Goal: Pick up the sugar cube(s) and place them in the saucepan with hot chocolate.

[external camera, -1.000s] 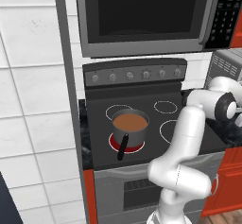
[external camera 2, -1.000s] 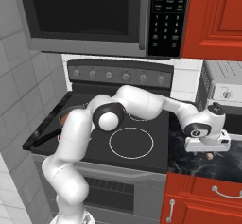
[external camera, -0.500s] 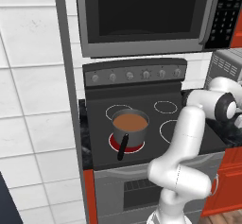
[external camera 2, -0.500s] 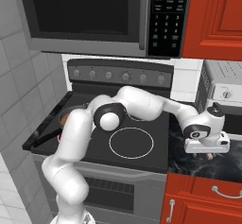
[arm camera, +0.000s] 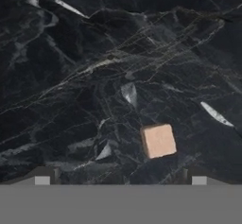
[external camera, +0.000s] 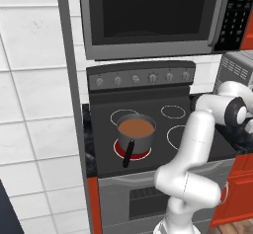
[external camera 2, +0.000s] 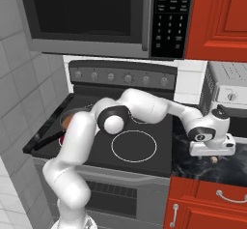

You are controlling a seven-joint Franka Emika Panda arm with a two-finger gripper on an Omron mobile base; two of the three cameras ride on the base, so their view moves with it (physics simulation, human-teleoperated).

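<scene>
Sugar cube [arm camera: 159,141] was seen lying loose on the dark marble counter [arm camera: 94,76], between the spread jaws of the gripper [arm camera: 120,180] and nearer one of its fingertips; nothing was held. No cube had yet been placed in the saucepan [external camera: 136,132] (well apart, on the stove's left burner), so the whole pick and carry was judged outstanding. In the right base view the cube [external camera 2: 214,159] was barely made out below the hand. Whether more cubes existed could not be told.
</scene>
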